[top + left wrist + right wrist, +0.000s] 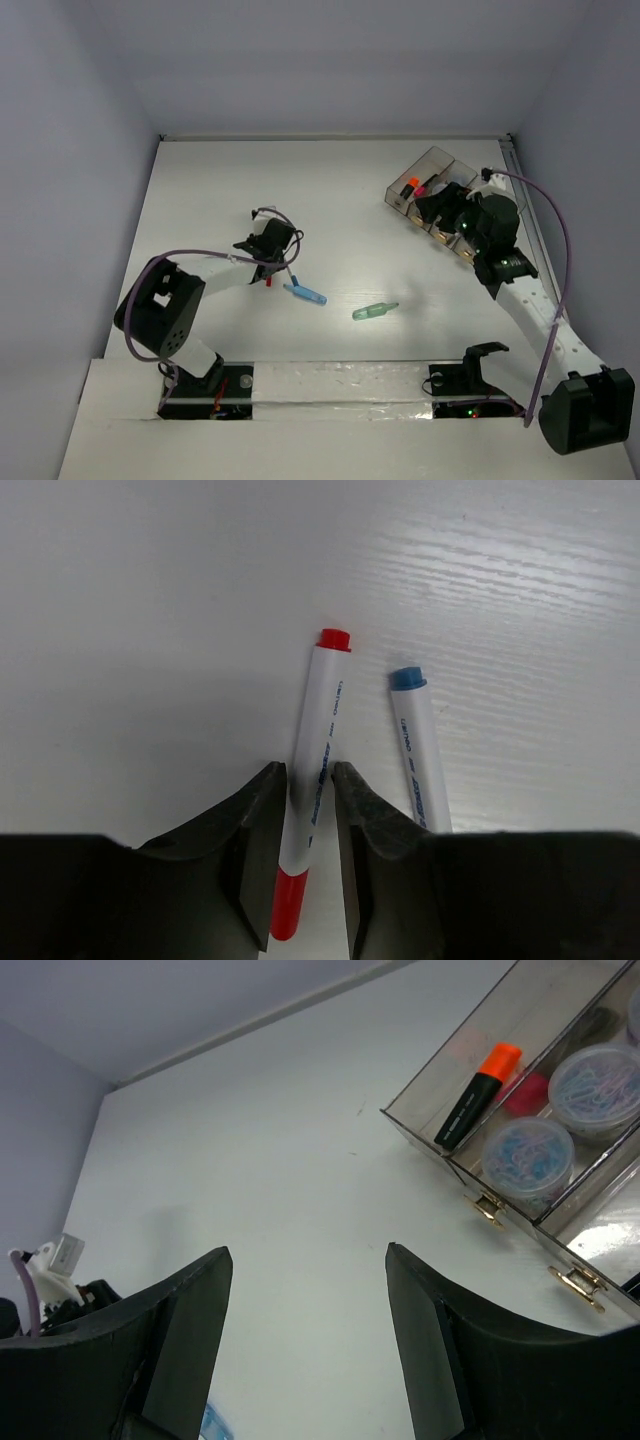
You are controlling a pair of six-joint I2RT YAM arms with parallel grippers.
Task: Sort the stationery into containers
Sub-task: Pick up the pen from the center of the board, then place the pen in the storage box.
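Your L gripper (311, 780) pinches the red-capped pen (322, 710) mid-barrel, flat on the desk (150, 630) left-centre, prob. for a level lift. R gripper (308, 1255) hangs spread beside the tray (420, 1130) far right, orange highlighter (478, 1095) already inside.

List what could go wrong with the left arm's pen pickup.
The left jaws straddle the red pen near its middle, but it may tilt or slip when lifted. The blue pen lies close beside one finger and could get nudged away. The right arm sits by the tray, so a delivery there may crowd it.
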